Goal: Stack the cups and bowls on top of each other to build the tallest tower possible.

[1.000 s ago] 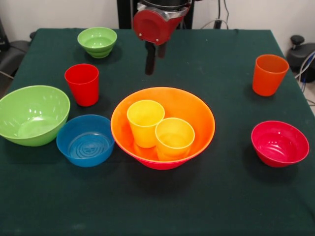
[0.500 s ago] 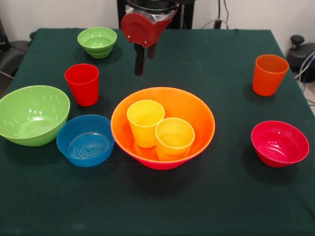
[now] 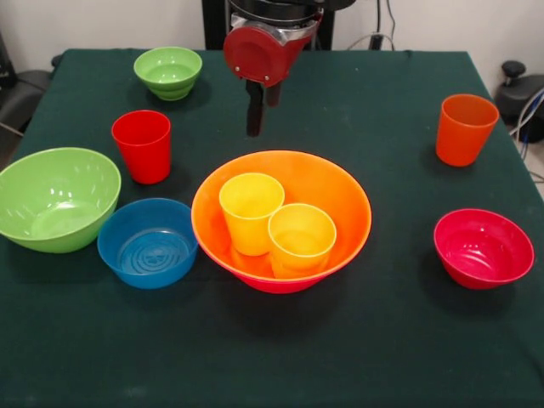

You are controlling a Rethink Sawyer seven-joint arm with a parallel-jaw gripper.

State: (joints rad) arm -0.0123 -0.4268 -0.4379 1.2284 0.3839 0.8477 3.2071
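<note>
The tower's base, a large orange bowl (image 3: 344, 191), sits mid-table inside a pink bowl whose bottom (image 3: 276, 286) shows beneath it. Two yellow cups (image 3: 251, 211) (image 3: 301, 238) stand upright inside, side by side. A red cup (image 3: 142, 144) stands to the left and an orange cup (image 3: 465, 127) at the far right. Around them sit a large green bowl (image 3: 55, 197), a blue bowl (image 3: 147, 242), a small green bowl (image 3: 168, 70) and a red bowl (image 3: 483, 247). My gripper (image 3: 263, 119) hangs open and empty above the table, just behind the orange bowl.
A dark green cloth (image 3: 382, 357) covers the table. Black gear and cables lie off the table's right edge (image 3: 520, 89).
The gripper swung to the picture's left, then came back right, ending close to where it was a second ago. No cup or bowl has moved.
</note>
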